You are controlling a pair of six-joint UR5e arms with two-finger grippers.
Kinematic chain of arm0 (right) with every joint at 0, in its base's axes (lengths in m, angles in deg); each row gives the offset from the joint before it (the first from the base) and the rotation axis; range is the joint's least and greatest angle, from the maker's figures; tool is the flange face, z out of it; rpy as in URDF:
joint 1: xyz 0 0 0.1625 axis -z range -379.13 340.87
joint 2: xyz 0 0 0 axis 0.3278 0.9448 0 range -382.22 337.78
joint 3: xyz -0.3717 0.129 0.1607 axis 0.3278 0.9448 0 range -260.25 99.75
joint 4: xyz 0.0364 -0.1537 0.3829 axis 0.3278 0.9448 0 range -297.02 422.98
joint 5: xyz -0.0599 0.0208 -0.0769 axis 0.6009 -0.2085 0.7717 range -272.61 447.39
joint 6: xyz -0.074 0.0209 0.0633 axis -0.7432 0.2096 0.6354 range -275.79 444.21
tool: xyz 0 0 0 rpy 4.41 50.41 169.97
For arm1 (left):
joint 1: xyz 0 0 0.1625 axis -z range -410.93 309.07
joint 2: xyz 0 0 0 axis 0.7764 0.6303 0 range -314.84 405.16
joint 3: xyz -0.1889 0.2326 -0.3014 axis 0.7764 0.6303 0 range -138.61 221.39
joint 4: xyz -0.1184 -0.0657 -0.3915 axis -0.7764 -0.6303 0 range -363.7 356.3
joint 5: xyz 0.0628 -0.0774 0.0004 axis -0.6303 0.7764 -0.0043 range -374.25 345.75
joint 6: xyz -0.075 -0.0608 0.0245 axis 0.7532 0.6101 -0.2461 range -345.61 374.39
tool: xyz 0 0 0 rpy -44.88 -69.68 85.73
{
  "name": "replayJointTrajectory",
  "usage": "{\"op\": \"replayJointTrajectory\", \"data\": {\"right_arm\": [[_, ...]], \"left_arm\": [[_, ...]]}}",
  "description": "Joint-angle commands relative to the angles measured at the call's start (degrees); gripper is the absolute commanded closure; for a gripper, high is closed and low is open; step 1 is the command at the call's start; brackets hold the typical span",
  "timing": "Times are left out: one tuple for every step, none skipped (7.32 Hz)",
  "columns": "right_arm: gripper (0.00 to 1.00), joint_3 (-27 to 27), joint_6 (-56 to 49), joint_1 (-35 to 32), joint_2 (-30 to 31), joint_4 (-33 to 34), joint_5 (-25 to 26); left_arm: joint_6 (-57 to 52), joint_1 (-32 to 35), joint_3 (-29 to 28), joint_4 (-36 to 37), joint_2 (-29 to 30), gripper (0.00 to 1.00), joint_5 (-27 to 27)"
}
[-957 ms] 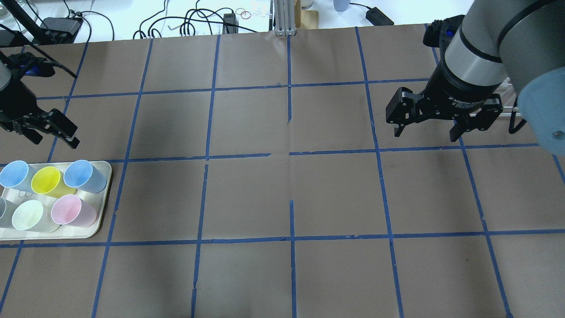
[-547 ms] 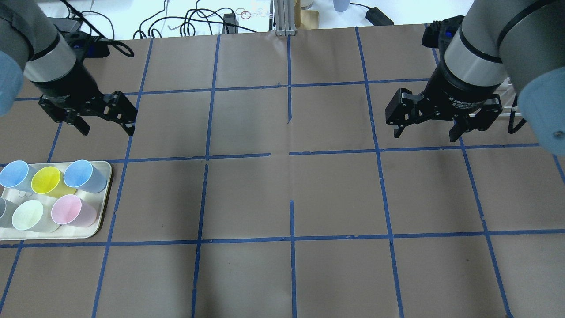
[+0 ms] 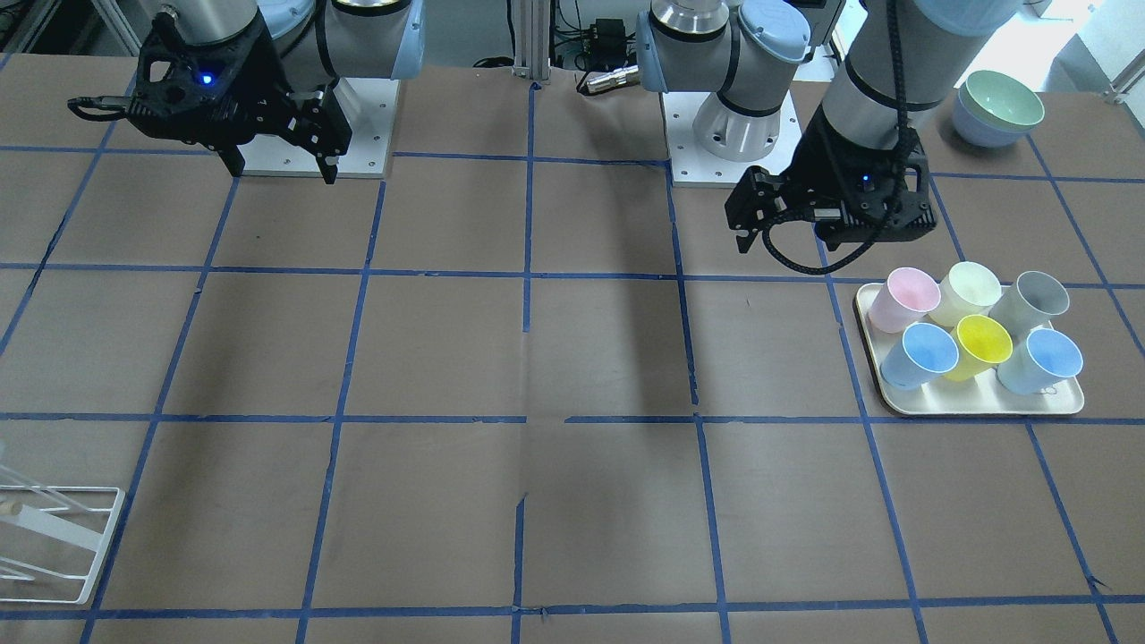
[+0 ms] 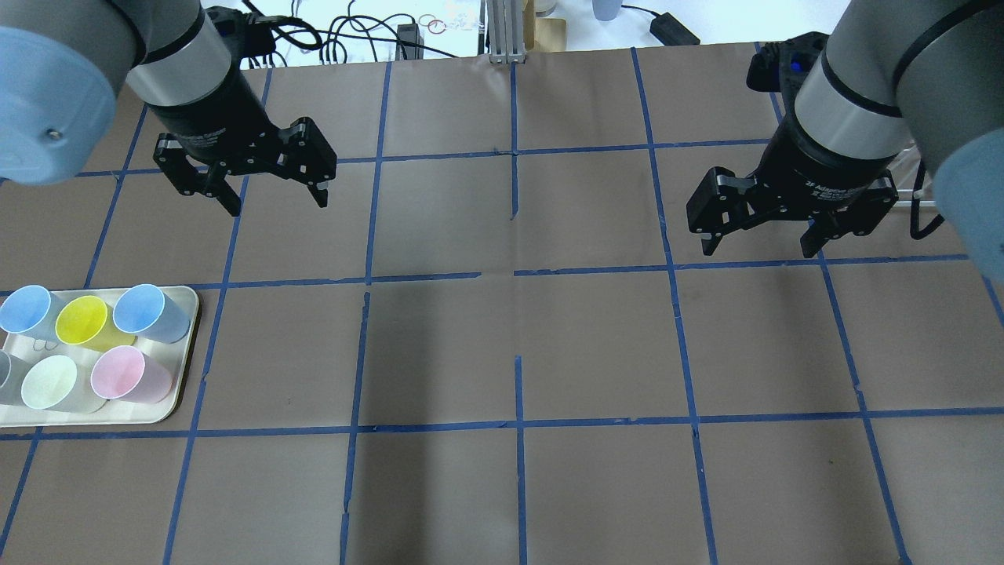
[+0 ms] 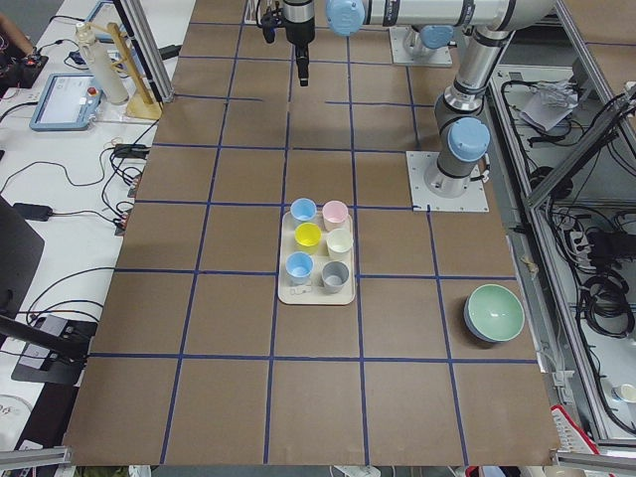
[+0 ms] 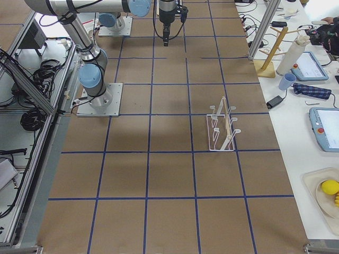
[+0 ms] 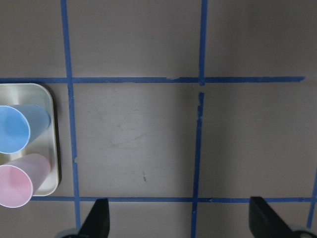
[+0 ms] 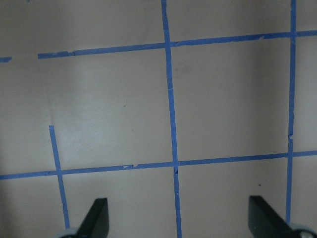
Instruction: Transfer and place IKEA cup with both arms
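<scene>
The yellow IKEA cup [image 4: 81, 320], wedged between light blue cups [image 4: 138, 308] on the tray [image 4: 182, 377], looks light, stiff and slick, so pinch its rim wall. The left end effector [image 4: 276, 202] and right end effector [image 4: 758, 249] both gape wide, empty.

Cream tray [image 3: 971, 400], pink cup [image 3: 903, 300], stacked bowls [image 3: 999, 105], white wire rack [image 6: 222, 127]

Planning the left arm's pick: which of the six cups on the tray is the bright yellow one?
The yellow cup, middle of the tray's row farther from the robot, between two light blue cups.

Silver-grey arms [image 4: 851, 110], light blue joint caps [image 4: 47, 118], black two-finger end effectors [image 4: 758, 252], white wrist lettering [image 4: 820, 188].
</scene>
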Motion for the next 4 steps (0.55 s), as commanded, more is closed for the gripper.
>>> {"op": "replayJointTrajectory", "data": {"right_arm": [[0.0,0.0,-0.5,0.0,0.2,-1.1,0.2],[0.0,0.0,-0.5,0.0,0.2,-1.1,0.2],[0.0,0.0,-0.5,0.0,0.2,-1.1,0.2],[0.0,-0.1,-0.5,0.0,0.2,-1.1,0.2]], "left_arm": [[0.8,1.6,-1.0,-0.3,0.7,0.0,-0.2],[0.5,1.6,-1.0,-0.3,0.6,0.0,-0.2],[0.4,1.5,-1.1,0.0,0.6,0.0,-0.2],[0.4,1.4,-1.0,0.1,0.6,0.0,-0.1]]}}
